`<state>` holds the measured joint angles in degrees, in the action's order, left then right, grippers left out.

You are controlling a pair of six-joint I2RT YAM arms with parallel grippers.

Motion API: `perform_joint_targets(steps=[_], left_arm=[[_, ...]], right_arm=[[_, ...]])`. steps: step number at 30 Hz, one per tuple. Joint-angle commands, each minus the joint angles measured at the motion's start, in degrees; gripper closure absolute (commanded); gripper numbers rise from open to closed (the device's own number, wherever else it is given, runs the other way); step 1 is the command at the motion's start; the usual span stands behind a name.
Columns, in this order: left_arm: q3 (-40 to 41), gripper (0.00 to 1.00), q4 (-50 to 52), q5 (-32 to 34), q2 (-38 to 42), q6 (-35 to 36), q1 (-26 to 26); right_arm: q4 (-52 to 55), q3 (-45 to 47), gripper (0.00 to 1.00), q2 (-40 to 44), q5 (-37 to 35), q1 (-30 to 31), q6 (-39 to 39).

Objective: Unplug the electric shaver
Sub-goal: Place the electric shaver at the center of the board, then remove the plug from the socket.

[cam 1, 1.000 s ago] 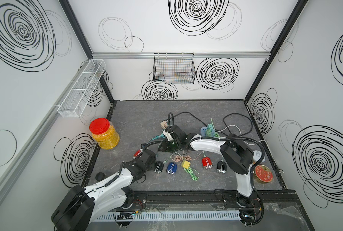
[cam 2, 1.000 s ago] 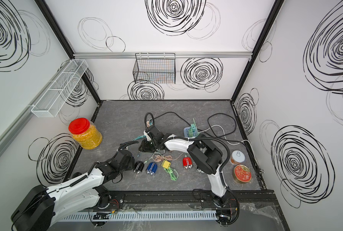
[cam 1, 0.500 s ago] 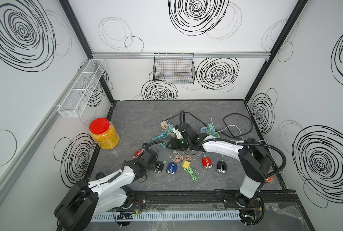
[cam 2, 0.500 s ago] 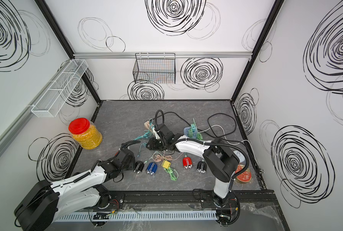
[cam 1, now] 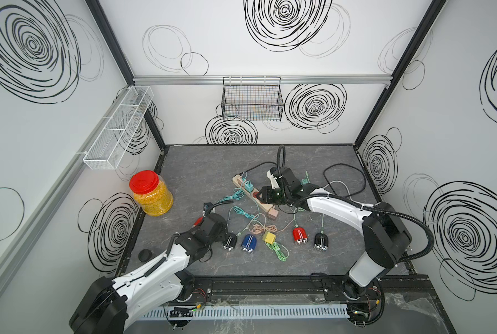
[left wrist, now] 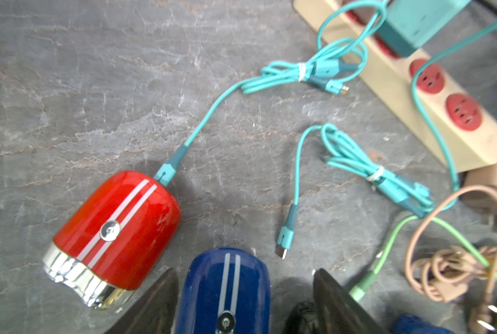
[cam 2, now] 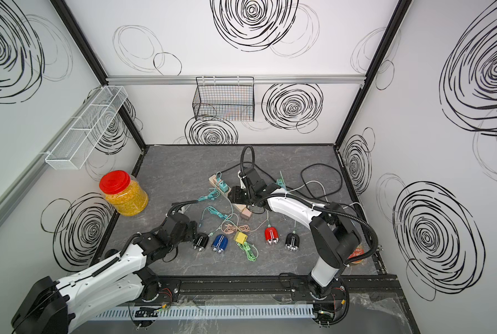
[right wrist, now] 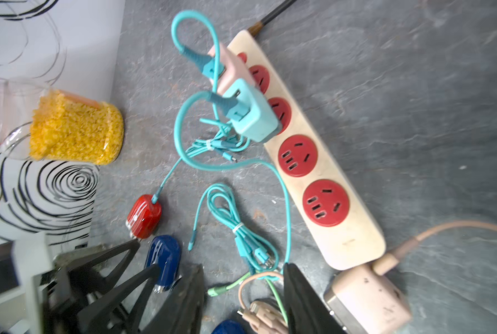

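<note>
Now, markings: the red shaver (left wrist: pixel 117 228) and the blue shaver (left wrist: pixel 227 289) each carry a round silver badge. The mark on the badge is too blurred to read. Two white stripes run along each body.
Left gripper (left wrist: pixel 243 270): jaws apart, one finger on either side of the blue shaver. A clear gap shows on one side; contact on the other side cannot be told.
Right gripper (right wrist: pixel 243 266): jaws apart, at the near end of the strip (right wrist: pixel 354 240). A beige lead (right wrist: pixel 259 315) and a green lead (right wrist: pixel 227 286) lie between the fingers, neither clamped.
Blue shaver: on the table (cam 1: pixel 201 162), near left, unplugged.
Cable (left wrist: pixel 296 173): teal, its free plug lying just beside the blue shaver, apart from it.
Red shaver: just left of the blue shaver and slightly farther back, with a teal lead plugged in.
Charger (right wrist: pixel 253 115): teal, seated in the strip, beyond the right gripper.
</note>
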<state>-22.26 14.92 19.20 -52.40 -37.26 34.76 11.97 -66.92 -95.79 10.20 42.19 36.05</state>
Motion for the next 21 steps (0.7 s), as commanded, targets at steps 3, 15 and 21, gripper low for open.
perform_joint_targets(steps=[3,15,21], left_arm=[[-6.97,0.39,-4.31,1.5,-2.89,-0.1,-1.81],[-27.0,0.59,-12.82,-13.26,-29.12,2.36,-17.13],[-40.96,0.71,-10.95,-19.74,-44.61,2.62,-21.03]], right_arm=[[6.14,-5.46,0.55,-1.51,-10.15,-0.25,-6.3],[7.67,-12.04,0.51,-6.15,-15.57,1.1,-11.93],[6.54,-15.27,0.27,-6.99,-16.32,3.14,-15.81]])
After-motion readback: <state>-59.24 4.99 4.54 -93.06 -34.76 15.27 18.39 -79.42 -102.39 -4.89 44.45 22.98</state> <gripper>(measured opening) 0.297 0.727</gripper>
